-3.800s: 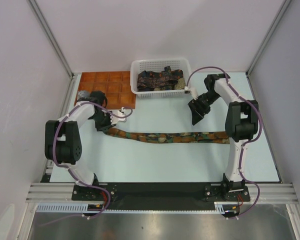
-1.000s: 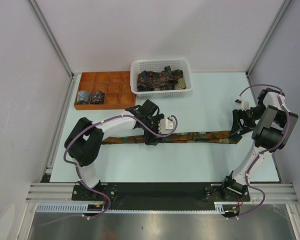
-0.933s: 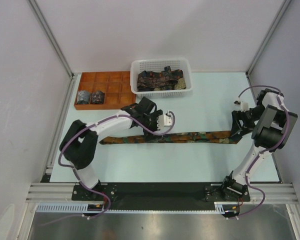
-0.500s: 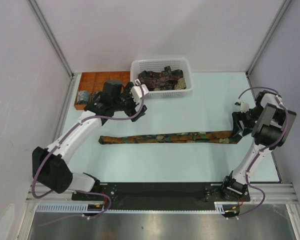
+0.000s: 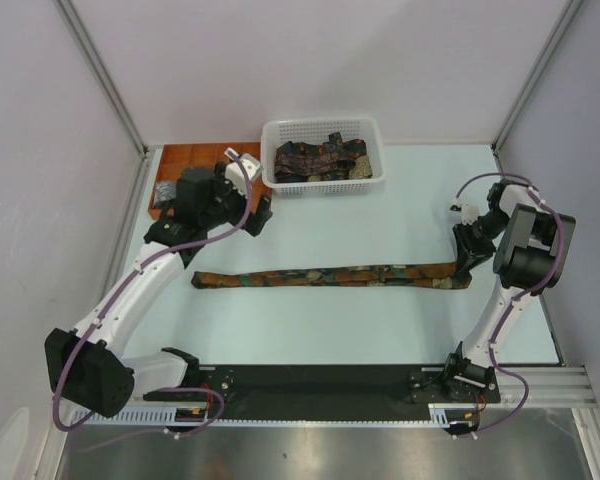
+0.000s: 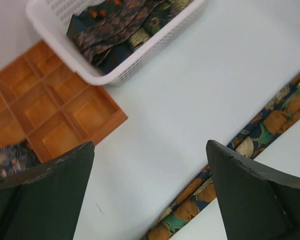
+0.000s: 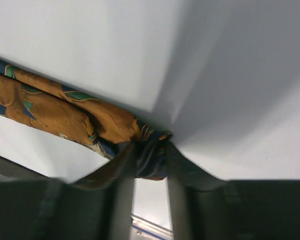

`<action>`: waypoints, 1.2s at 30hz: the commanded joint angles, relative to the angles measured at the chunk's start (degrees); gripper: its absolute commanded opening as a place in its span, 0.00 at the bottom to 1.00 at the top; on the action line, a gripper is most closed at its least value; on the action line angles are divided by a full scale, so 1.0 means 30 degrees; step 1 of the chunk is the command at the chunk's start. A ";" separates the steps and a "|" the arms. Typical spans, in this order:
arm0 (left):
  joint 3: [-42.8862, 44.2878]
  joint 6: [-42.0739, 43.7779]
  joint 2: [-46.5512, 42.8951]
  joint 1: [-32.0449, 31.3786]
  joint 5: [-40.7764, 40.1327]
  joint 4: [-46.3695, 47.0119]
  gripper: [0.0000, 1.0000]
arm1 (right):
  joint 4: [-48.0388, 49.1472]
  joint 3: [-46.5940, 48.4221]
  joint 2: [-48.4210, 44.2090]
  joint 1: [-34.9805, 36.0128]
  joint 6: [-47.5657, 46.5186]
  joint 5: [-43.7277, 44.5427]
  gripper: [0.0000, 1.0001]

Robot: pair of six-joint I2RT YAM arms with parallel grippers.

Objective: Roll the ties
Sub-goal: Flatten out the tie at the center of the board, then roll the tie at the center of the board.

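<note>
- Dark brown-and-orange patterned fabric, a long narrow necktie (image 5: 330, 273), lies flat and stretched out on the pale table (image 5: 380, 220). It runs from my right gripper (image 5: 467, 263) across toward the left arm's side.
- In the right wrist view, that gripper's fingers (image 7: 121, 185) are closed narrow on the bunched end of the necktie. The cloth is squeezed between them, low at the table surface.
- My left gripper (image 5: 255, 212) hangs above the table. In the left wrist view its two dark fingers (image 6: 45, 195) stand wide apart with nothing between them.
- Seen from the left gripper, the necktie passes under the right-hand finger's side, well below it and apart from it.
- A white plastic mesh basket (image 5: 325, 186) sits just beyond the left gripper and holds a heap of loose ties (image 5: 320, 158) in dark patterned cloth.
- An orange-brown compartment tray (image 5: 195, 158) lies on the left-hand finger's side, its corner tucked against the basket.
- A small rolled tie bundle (image 6: 12, 155) sits in a tray compartment right by the left-hand finger. The finger hides part of it, so I cannot tell which compartment.
</note>
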 commanded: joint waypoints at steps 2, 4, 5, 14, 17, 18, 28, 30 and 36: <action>0.1261 -0.3266 0.0462 0.2241 0.0859 -0.0894 1.00 | 0.0918 0.0384 -0.0044 -0.0154 0.0312 0.0260 0.14; 0.0971 -0.3179 0.0288 0.2477 0.0952 -0.0868 1.00 | 0.0509 0.0708 -0.0103 -0.0301 0.0195 0.0319 0.00; 0.0794 -0.3062 0.0113 0.2478 0.0720 -0.0722 1.00 | 0.0391 0.0854 -0.0132 -0.0476 0.0108 0.0348 0.00; 0.0999 -0.1565 0.0784 0.3647 0.1360 -0.5317 1.00 | -0.0575 0.3811 -0.0338 -0.2702 -0.1269 0.1170 0.00; -0.0142 -0.2266 0.0288 0.4994 0.3148 -0.5496 1.00 | -0.1629 0.4722 -0.0453 -0.2997 -0.1942 0.0556 0.11; -0.0406 -0.2531 0.0229 0.5403 0.3236 -0.5583 1.00 | -0.1777 0.4723 -0.0686 -0.2997 -0.2002 0.0002 0.34; -0.4039 -0.5986 0.0227 0.7692 0.5785 -0.5644 0.88 | -0.0492 0.4606 -0.5051 -0.1742 -0.0921 -0.3984 0.80; -0.4303 -0.6602 0.0520 0.7750 0.5786 -0.5236 0.83 | 0.0883 0.4227 -0.6134 -0.0921 0.0191 -0.4863 1.00; -0.5707 -0.9065 0.1545 0.8043 0.5993 -0.3888 0.77 | 0.6416 0.1540 -0.8652 0.3237 0.3114 -0.6712 1.00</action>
